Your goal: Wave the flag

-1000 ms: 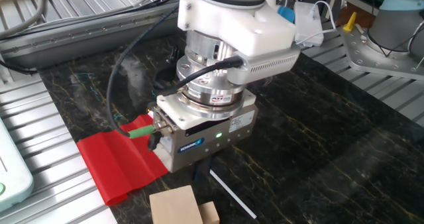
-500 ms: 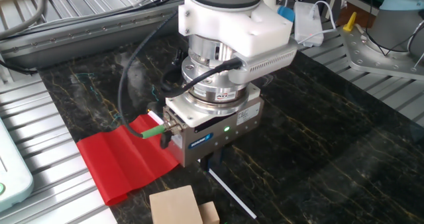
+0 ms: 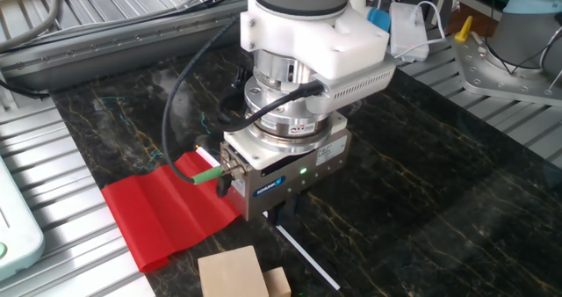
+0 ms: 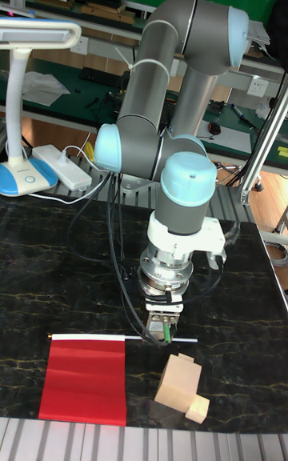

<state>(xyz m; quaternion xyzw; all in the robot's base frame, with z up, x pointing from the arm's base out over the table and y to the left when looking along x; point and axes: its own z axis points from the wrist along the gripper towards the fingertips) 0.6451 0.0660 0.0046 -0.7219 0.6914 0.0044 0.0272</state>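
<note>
You have 1 UR5 arm (image 4: 164, 109) over 1 dark marbled table (image 3: 421, 174), reaching straight down at the table's middle. Next in size is 1 flag (image 4: 84, 379): its red cloth lies flat on the table near the front edge, with rippled folds, and its thin white stick (image 4: 88, 338) runs along the cloth's far edge and past it, under the arm's tool. In the fixed view the stick's free end (image 3: 307, 260) shows beyond the tool body. You have 1 gripper (image 3: 279, 214), low at the stick; its fingertips are hidden behind its own body, so you cannot tell whether they are spread or pinching the stick. 3 pale wooden blocks (image 4: 180, 386) sit together just beside the stick, the large one between the 2 smaller (image 3: 278, 282).
</note>
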